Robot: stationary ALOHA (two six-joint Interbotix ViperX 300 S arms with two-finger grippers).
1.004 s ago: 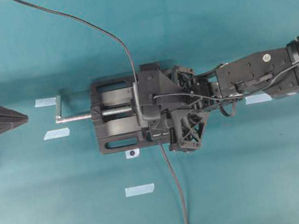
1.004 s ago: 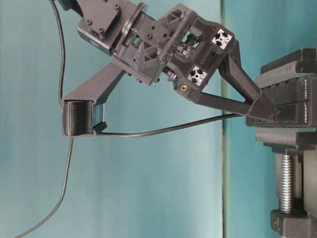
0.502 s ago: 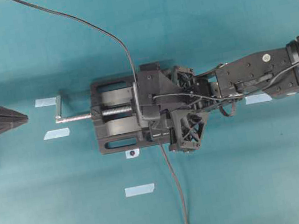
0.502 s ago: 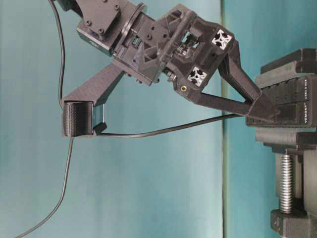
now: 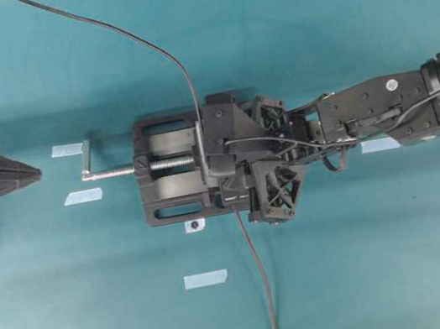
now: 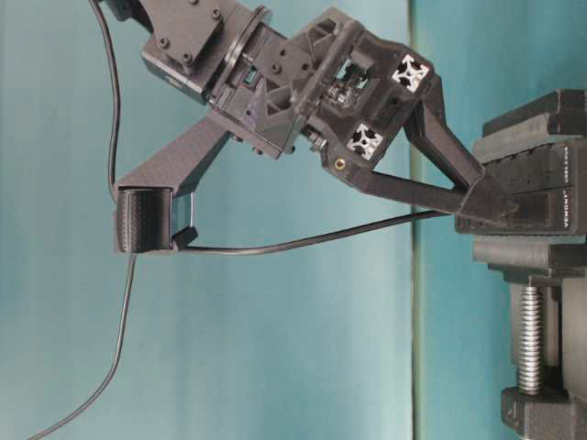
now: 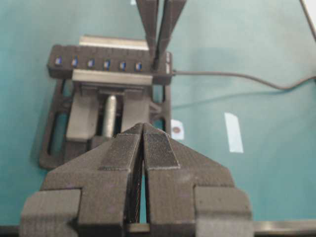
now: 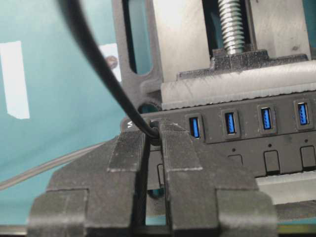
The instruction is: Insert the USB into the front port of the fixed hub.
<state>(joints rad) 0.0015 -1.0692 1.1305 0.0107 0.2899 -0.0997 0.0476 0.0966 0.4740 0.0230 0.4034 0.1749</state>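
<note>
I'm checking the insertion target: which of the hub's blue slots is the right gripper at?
The end slot, at the left end of the hub's row in the right wrist view: the right gripper covers it, pinching the USB's cable. The other blue slots show uncovered.

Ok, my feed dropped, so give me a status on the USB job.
Right gripper pinched on the USB cable at the fixed hub's end port. Left gripper shut, empty, back from the vise. Plug hidden by the fingers; nothing else blocking.

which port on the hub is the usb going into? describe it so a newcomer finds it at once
Find the black vise mid-table; the fixed hub is the black strip clamped in its jaws. The port is at the strip's end, under the right gripper holding the USB. Its neighbours all show open blue slots; this one is covered by the fingertips.
</note>
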